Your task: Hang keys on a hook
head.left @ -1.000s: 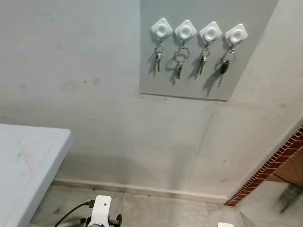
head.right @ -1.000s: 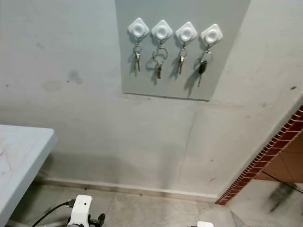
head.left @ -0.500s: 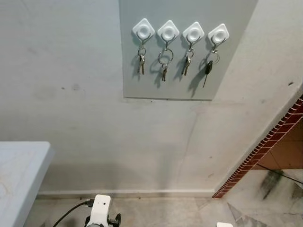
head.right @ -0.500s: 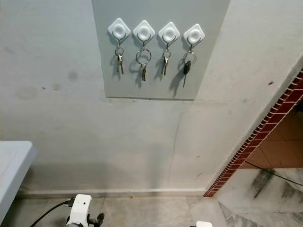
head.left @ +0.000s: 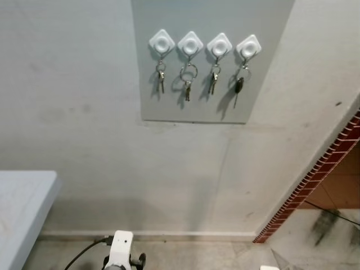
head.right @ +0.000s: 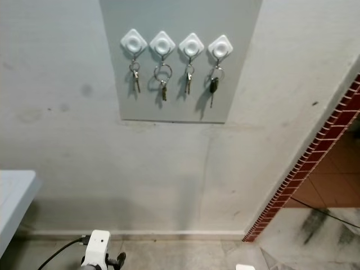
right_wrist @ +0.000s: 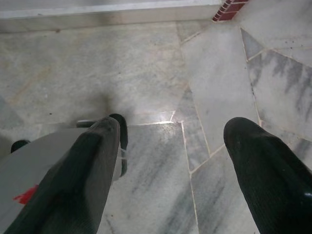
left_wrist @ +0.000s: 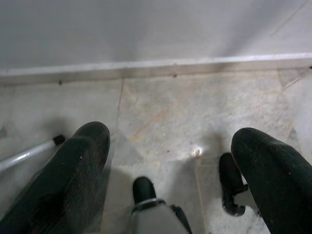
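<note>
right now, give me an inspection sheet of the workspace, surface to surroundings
surface: grey panel fixed on the pale wall, bearing a row of four white hooks.
job's things: each hook carries keys; the rightmost hook holds a black-headed key.
clutter: nothing seen.
grippers: left gripper high above the floor, fingers apart, holding nothing; right gripper likewise, fingers apart and holding nothing.
cables: black cable running to the white housing on the left arm.
surroundings: white table to the robot's left, marble tile floor, skirting at the wall foot, red brick edging to the right.
</note>
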